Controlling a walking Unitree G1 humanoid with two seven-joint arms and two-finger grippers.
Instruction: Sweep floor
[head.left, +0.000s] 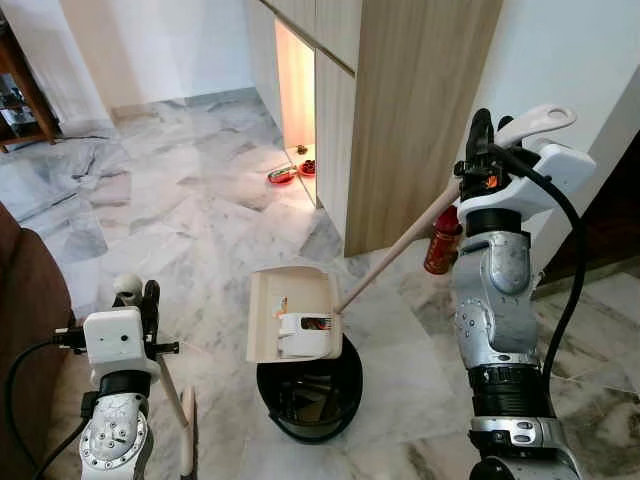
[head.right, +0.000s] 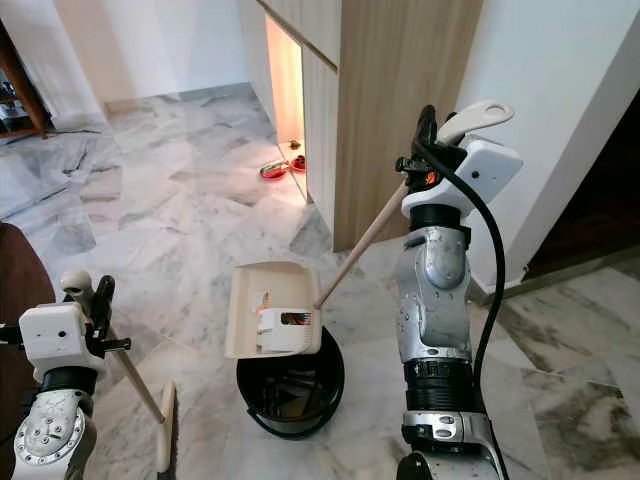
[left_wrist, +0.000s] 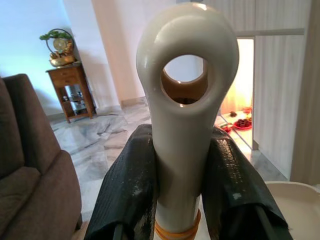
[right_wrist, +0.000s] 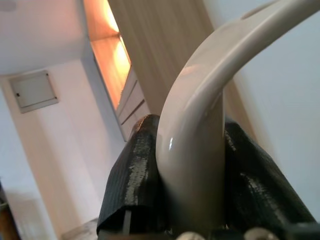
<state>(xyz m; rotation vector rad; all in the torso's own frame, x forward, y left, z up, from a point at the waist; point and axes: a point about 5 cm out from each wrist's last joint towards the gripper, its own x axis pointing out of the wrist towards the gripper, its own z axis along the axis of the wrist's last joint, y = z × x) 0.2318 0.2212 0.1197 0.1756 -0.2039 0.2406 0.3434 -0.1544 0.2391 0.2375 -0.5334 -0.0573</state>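
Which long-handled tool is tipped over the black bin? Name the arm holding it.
The dustpan, held by the right gripper, is tipped over the black bin. The broom, in the left gripper, reaches the floor beside it.

We stand on a grey-veined marble floor (head.left: 190, 200) that runs to white walls (head.left: 150, 45) with a pale skirting. Ahead of us rises a tall wood-grain cabinet (head.left: 400, 110), and a warmly lit niche (head.left: 296, 85) glows at its base, where 2 small red dishes (head.left: 290, 172) sit on the floor. At our left we see a brown sofa (left_wrist: 30, 165) and a wooden side table (left_wrist: 70, 90) carrying ornaments.
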